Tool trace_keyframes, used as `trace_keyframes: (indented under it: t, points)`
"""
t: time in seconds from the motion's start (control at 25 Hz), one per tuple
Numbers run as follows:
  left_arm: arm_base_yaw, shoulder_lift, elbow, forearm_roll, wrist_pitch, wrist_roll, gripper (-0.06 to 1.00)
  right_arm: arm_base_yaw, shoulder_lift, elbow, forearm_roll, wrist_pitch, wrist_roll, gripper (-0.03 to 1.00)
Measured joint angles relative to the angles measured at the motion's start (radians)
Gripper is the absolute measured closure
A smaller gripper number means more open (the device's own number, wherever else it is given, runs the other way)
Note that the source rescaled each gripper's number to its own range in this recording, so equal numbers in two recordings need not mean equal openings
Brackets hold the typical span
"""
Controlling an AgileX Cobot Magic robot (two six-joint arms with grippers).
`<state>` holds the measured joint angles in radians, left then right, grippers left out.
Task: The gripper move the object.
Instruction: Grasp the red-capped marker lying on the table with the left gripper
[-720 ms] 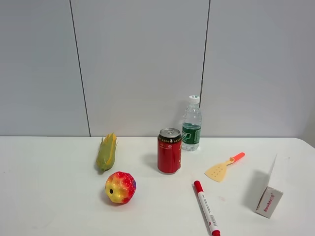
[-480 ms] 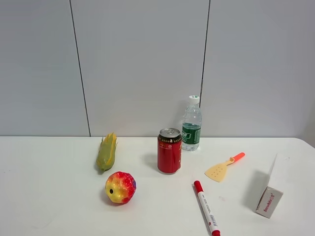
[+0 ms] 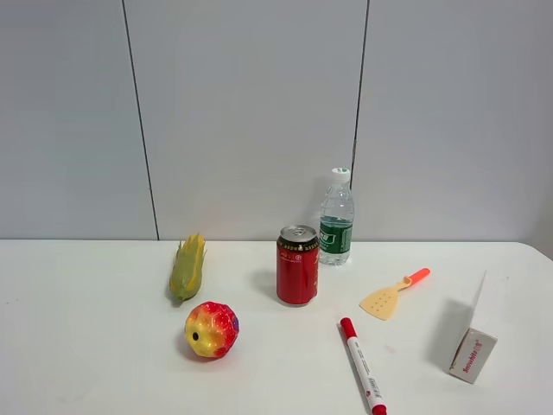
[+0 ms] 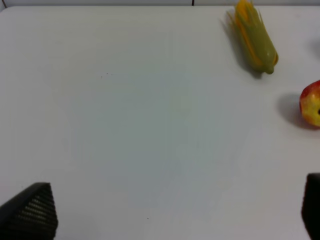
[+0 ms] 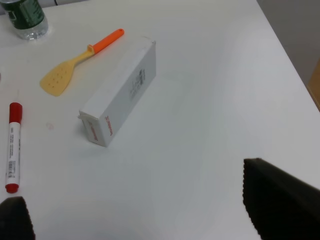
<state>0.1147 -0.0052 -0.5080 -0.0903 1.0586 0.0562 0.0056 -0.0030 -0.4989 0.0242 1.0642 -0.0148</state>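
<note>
The white marker pen (image 3: 363, 367) with a red cap lies flat on the white table (image 3: 104, 363), in front of and to the right of the red can (image 3: 297, 265). It also shows in the right wrist view (image 5: 12, 147), cap pointing towards the spatula. My right gripper (image 5: 145, 220) is open and empty, hovering over bare table well away from the pen; only its black fingertips (image 5: 280, 200) show. My left gripper (image 4: 170, 210) is open and empty over bare table on the left side. Neither gripper appears in the exterior high view.
A corn cob (image 3: 187, 267) and a red-yellow apple-like ball (image 3: 211, 329) lie left of the can. A water bottle (image 3: 336, 219) stands behind it. A yellow spatula with an orange handle (image 3: 393, 294) and a white box (image 3: 473, 341) lie to the right of the pen.
</note>
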Motion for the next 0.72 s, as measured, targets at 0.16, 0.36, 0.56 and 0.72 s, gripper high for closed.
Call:
trace_keyframes:
  t: [0.16, 0.36, 0.56, 0.72]
  points:
    - [0.0, 0.0, 0.0, 0.0, 0.0, 0.0, -0.06, 0.0, 0.0, 0.0, 0.0, 0.0, 0.0, -0.03]
    - [0.0, 0.0, 0.0, 0.0, 0.0, 0.0, -0.06, 0.0, 0.0, 0.0, 0.0, 0.0, 0.0, -0.03]
    - [0.0, 0.0, 0.0, 0.0, 0.0, 0.0, -0.06, 0.0, 0.0, 0.0, 0.0, 0.0, 0.0, -0.03]
    - [0.0, 0.0, 0.0, 0.0, 0.0, 0.0, -0.06, 0.0, 0.0, 0.0, 0.0, 0.0, 0.0, -0.03]
